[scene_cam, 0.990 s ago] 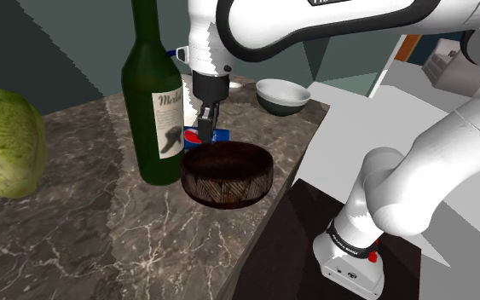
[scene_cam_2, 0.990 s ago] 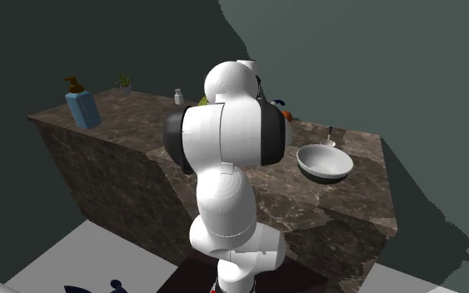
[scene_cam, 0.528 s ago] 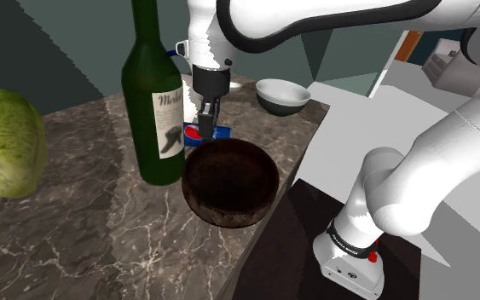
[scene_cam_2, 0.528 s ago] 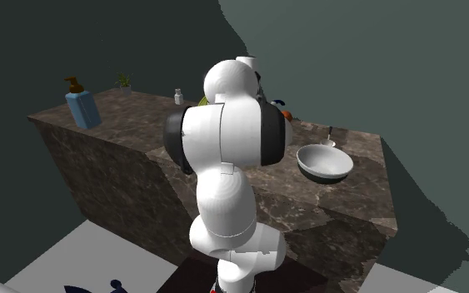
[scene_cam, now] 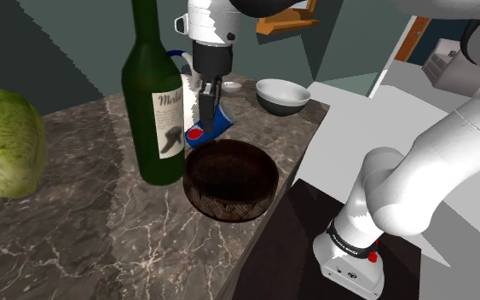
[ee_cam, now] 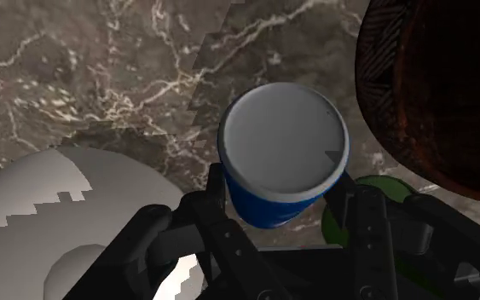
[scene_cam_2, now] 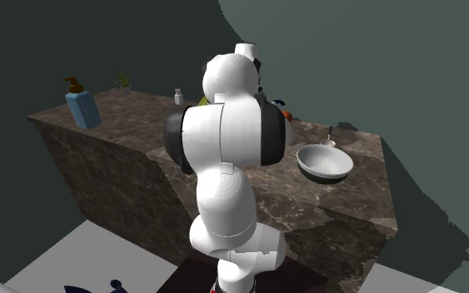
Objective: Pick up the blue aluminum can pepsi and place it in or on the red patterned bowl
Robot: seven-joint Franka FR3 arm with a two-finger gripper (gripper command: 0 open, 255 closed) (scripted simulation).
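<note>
The blue Pepsi can hangs tilted above the marble counter, just behind the dark red-brown patterned bowl. My black gripper comes down from above and is shut on the can. In the wrist view the can's grey top faces the camera, and the two fingers clasp its blue sides at the gripper. The bowl lies close beside the can, its hollow dark and with nothing in it.
A tall green wine bottle stands right beside the can and bowl. A cabbage sits at the shoulder view's left. A white bowl is behind, near the counter's edge. A blue soap dispenser stands far off.
The gripper has risen with the can, which has left the counter and now hangs tilted. The patterned bowl shifted and tipped slightly toward the camera.
</note>
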